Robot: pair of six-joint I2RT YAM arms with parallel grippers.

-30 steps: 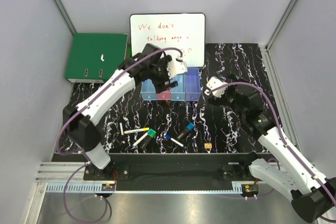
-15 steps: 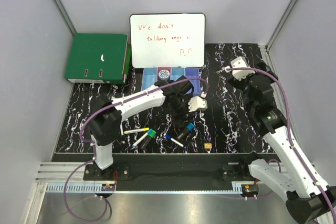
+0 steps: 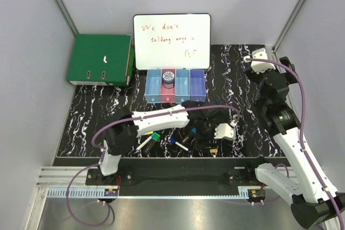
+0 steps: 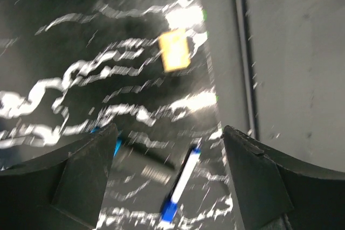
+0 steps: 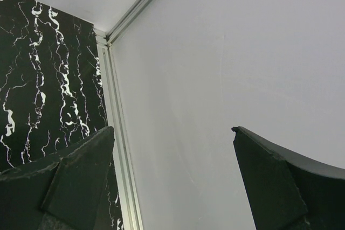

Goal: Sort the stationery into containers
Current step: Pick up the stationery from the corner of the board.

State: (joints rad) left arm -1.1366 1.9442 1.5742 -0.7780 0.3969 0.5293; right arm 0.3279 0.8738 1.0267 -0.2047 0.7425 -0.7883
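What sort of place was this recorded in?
Likely a lab robot test cell: plain grey panel walls enclose a marble-patterned table, with staged props such as a whiteboard and green binder.

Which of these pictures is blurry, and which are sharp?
Left wrist view is smeared: the small yellow piece and blue-white pen look streaked. Right wrist view is crisp, showing an evenly lit wall. Top view is sharp; the whiteboard writing shows clearly.

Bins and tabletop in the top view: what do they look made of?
Bins: probably translucent plastic; tinted blue, pink and purple walls let light through. Tabletop: black with white veining, glossy glare in the left wrist view; stone or printed laminate, cannot tell.
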